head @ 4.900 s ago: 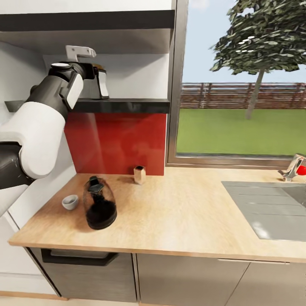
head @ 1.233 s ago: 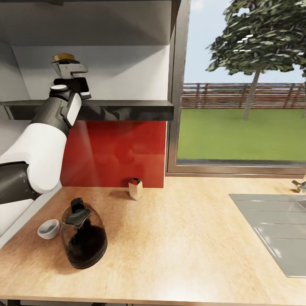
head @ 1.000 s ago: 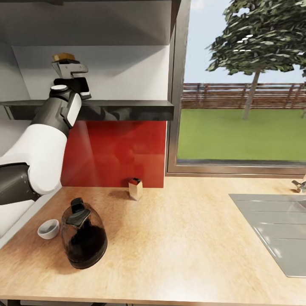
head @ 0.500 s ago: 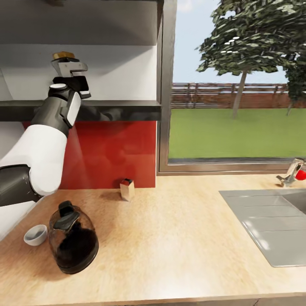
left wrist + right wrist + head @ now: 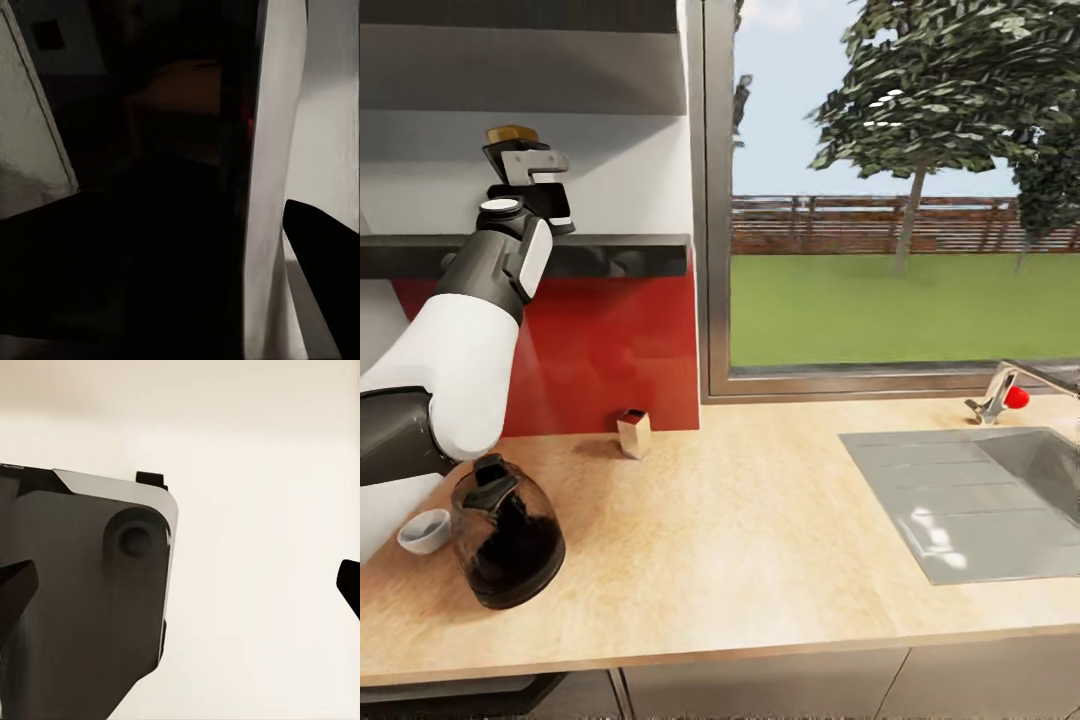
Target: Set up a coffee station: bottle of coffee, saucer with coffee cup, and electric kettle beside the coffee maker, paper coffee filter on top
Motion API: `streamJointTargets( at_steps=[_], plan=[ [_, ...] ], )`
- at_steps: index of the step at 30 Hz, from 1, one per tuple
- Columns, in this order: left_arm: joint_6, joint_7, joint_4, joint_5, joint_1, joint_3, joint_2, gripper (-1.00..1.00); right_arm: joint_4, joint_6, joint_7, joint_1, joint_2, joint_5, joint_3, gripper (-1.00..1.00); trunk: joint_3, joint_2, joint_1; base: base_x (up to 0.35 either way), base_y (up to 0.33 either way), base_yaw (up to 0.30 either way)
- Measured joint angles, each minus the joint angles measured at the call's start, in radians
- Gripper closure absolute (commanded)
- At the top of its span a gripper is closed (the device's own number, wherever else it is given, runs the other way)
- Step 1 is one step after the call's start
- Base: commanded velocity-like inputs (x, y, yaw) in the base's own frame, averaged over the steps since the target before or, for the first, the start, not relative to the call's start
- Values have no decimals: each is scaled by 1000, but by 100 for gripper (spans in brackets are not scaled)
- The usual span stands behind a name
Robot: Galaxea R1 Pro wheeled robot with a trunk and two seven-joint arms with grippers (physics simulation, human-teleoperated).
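The view has swung rightward while the left gripper (image 5: 523, 168) stays raised above the kitchen shelf (image 5: 610, 255), apparently clamping the bottle of coffee (image 5: 511, 134) for carrying.

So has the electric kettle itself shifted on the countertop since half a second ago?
No. The electric kettle keeps its spot beside the small white bowl; the whole view shifted, so the camera moved.

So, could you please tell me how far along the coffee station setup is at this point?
Early. The electric kettle and a small white cup already stand on the kitchen countertop. In hand: the left gripper is raised above the kitchen shelf, with the bottle of coffee's yellow-brown lid showing just above it. Filter, saucer and final grouping remain.
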Motion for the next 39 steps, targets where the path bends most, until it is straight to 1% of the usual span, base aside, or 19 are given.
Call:
streamJointTargets(
  at_steps=[4, 7, 31, 39],
  plan=[
    [0, 1, 0, 0, 0, 1, -1, 100, 0, 2, 0, 1, 1, 0, -2, -100, 0, 0, 0, -33, -56, -6],
    [0, 2, 1, -2, 0, 2, -2, 100, 0, 4, 1, 1, 1, -1, -6, -100, 0, 0, 0, -5, -8, -183],
    [1, 2, -1, -3, 0, 5, -1, 100, 0, 5, 1, 0, 1, -3, -8, -100, 0, 0, 0, 0, 0, -295],
    [2, 2, -2, -3, 0, 7, -6, 100, 0, 4, 2, 1, 1, -3, -8, -100, 0, 0, 0, 0, 0, -300]
  ],
)
